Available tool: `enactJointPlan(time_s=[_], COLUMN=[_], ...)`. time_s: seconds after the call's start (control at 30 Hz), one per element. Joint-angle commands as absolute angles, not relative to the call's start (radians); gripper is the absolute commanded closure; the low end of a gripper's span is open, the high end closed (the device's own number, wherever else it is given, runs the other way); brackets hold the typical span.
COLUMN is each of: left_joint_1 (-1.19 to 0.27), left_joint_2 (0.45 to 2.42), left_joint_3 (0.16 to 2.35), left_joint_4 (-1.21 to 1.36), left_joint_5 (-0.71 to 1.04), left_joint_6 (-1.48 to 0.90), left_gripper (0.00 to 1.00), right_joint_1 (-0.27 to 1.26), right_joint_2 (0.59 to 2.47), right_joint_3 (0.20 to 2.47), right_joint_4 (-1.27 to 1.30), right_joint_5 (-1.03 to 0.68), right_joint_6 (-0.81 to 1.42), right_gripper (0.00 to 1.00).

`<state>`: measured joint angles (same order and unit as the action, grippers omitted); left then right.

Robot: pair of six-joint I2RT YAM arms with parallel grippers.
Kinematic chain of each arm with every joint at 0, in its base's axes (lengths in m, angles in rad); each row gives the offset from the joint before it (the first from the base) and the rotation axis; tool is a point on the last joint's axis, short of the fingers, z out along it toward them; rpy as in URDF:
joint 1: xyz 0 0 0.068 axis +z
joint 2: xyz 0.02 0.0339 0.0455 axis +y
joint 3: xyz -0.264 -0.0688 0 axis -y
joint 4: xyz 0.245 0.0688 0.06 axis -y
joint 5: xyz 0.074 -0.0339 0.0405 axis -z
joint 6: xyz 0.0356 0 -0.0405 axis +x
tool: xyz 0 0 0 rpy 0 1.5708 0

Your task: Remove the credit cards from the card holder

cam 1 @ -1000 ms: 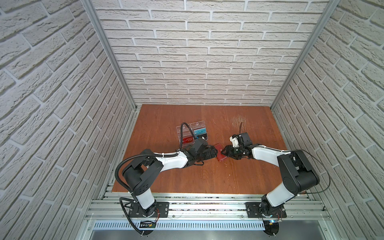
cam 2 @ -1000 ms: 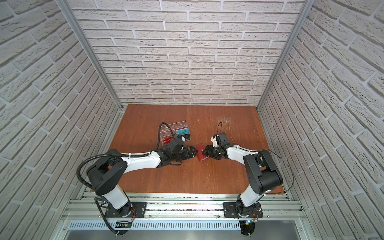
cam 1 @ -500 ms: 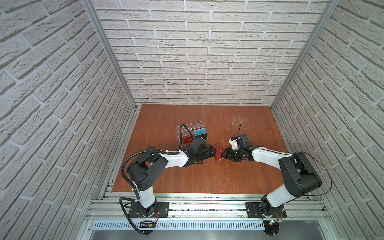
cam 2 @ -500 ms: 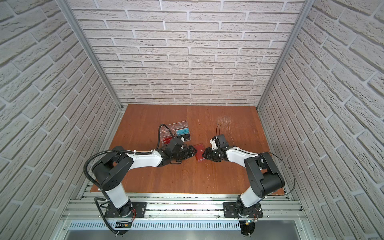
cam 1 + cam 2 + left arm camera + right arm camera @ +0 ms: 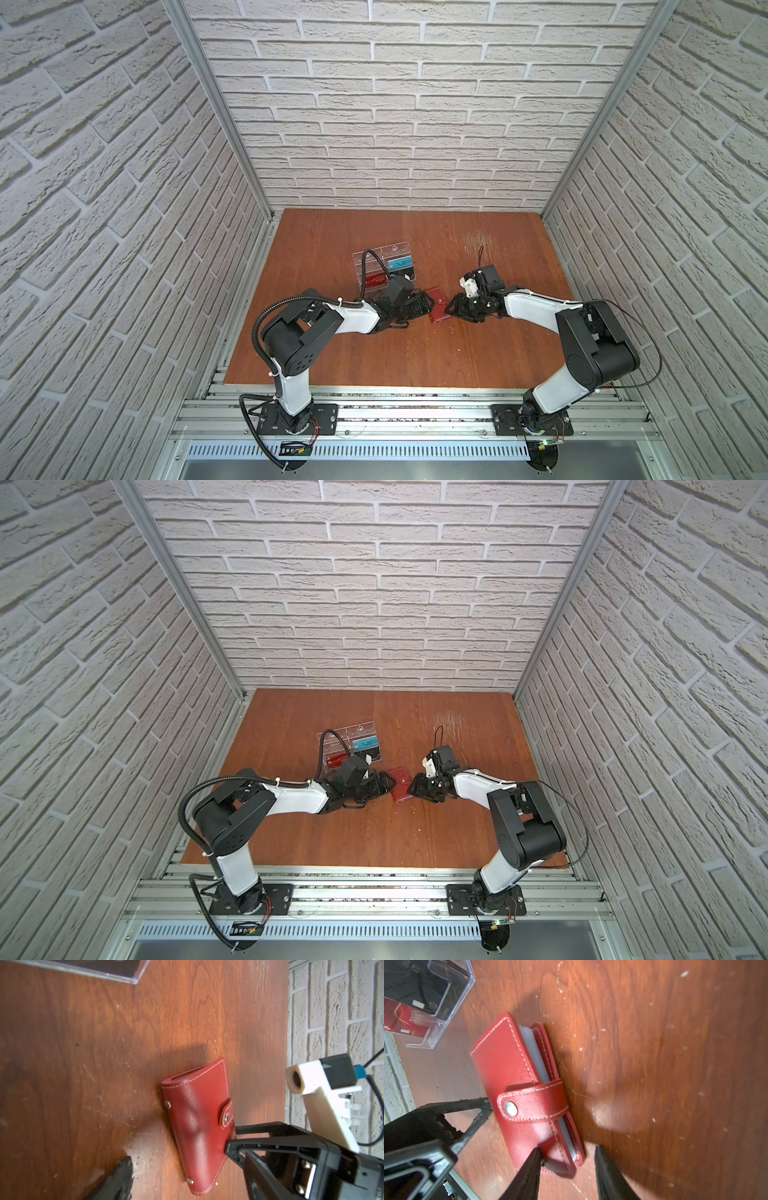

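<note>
The red card holder [image 5: 439, 304] [image 5: 401, 786] lies shut on the table between both grippers, its snap tab [image 5: 529, 1103] fastened. Only clear sleeve edges [image 5: 533, 1051] show inside; credit cards in it are hidden. My left gripper [image 5: 423, 306] [image 5: 191, 1180] is open and stands at the long spine edge of the card holder [image 5: 197, 1126]. My right gripper [image 5: 454, 309] [image 5: 569, 1167] is open around the opposite corner of the holder [image 5: 512, 1068]. One of its fingertips [image 5: 534, 1159] touches the cover and the other stands just clear. A teal VIP card [image 5: 400, 263] stands in the clear rack.
The clear acrylic rack [image 5: 384, 255] [image 5: 349, 733] [image 5: 452, 1007] stands just behind my left gripper and also holds a red card [image 5: 376, 281]. Brick walls close in the brown table [image 5: 374, 353] on three sides; a metal rail runs along its front edge.
Both grippers have closed in on the card holder from either side and their jaws have narrowed. The card holder has stayed in place.
</note>
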<state>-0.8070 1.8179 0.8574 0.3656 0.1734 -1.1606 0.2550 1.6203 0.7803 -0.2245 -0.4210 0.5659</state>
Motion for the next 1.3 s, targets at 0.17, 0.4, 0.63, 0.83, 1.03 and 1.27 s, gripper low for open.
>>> enactJointPlan(time_s=[0.17,0.4,0.63,0.83,1.03,1.27], left_joint_1=[-0.801,-0.801,-0.801,-0.801,-0.802,-0.808], left_joint_2=[1.889,1.928,1.939,1.947,1.981,2.018], left_joint_3=[0.868,0.846,0.804,0.770,0.746,0.751], left_joint_4=[0.437,0.514,0.584,0.656,0.738,0.783], left_joint_5=[0.181,0.180,0.155,0.139,0.135,0.135], left_joint_6=[-1.170,-1.200,-1.213,-1.217,-1.224,-1.229], left_gripper=[0.24,0.31,0.38,0.48,0.52,0.54], right_joint_1=[0.259,0.265,0.279,0.279,0.281,0.287], right_joint_2=[1.673,1.701,1.746,1.781,1.807,1.830], right_joint_3=[0.789,0.782,0.786,0.797,0.809,0.819], right_joint_4=[-0.178,-0.132,-0.101,-0.086,-0.075,-0.063], right_joint_5=[-0.438,-0.456,-0.459,-0.468,-0.480,-0.490], right_joint_6=[0.578,0.613,0.641,0.658,0.670,0.681], right_gripper=[0.61,0.66,0.72,0.74,0.75,0.76])
